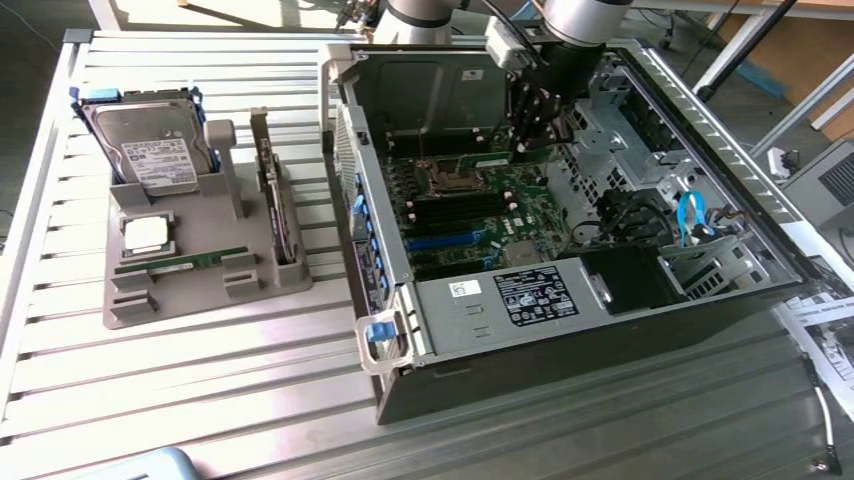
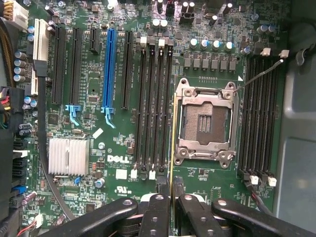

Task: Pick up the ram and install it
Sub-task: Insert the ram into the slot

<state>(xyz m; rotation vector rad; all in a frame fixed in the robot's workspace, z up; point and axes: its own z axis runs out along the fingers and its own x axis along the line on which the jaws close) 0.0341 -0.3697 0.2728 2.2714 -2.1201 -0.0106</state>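
Note:
The ram shows edge-on in the wrist view as a thin yellow-green strip hanging over the motherboard. My gripper is shut on it, one black finger on each side. The strip hangs above the gap between a bank of empty black memory slots and the open CPU socket. In the exterior view my gripper reaches down into the open computer case, above the board's far end.
More empty memory slots lie beyond the socket. A grey holder beside the case carries a hard drive, a silver CPU, an upright expansion card and a flat green stick. Cables and drive bays crowd the case's far side.

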